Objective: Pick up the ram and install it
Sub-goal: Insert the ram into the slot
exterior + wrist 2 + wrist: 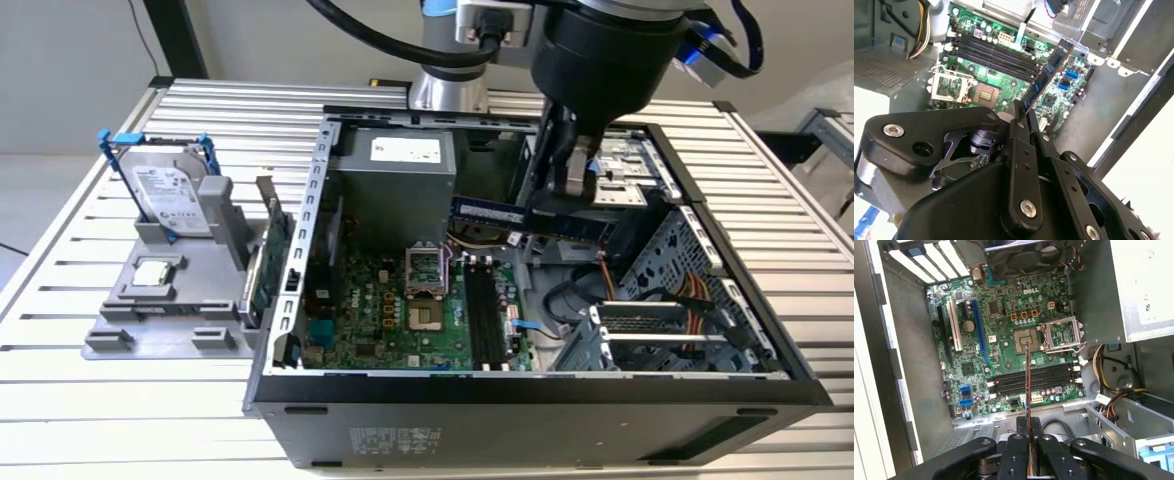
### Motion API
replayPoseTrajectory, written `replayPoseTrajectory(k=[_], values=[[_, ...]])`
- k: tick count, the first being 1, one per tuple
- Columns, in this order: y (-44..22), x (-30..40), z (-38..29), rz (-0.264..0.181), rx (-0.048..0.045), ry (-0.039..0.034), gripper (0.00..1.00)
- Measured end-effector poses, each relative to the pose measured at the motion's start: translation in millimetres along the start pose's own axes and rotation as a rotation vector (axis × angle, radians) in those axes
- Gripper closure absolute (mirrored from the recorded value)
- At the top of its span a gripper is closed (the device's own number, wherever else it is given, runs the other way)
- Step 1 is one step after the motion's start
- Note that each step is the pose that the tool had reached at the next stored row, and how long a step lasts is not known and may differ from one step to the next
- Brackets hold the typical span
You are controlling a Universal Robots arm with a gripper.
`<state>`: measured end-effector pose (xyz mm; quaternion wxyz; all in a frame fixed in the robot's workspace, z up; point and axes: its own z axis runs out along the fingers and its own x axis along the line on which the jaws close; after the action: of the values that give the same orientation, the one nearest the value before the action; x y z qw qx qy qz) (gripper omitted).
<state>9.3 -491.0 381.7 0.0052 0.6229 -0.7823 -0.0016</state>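
Ram (pixel 1046 75) pinched edgewise in claw (pixel 1029 439), hanging clear above memory slots (pixel 1054 375)

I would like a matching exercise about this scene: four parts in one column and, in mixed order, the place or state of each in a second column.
Column one
1. ram
2. hard drive
3. expansion card
4. memory slots

Column two
a. empty, on the motherboard
b. upright in the grey holder
c. gripped by the pincer over the open case
d. on edge, just outside the case wall

Pairs: 1-c, 2-b, 3-d, 4-a.
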Motion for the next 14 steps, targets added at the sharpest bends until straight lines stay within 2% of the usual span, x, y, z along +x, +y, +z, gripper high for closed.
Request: replayPoseTrajectory(k=[14], values=[[0.0, 0.0, 0.0, 0.021, -0.0001, -0.0002, 1.00]])
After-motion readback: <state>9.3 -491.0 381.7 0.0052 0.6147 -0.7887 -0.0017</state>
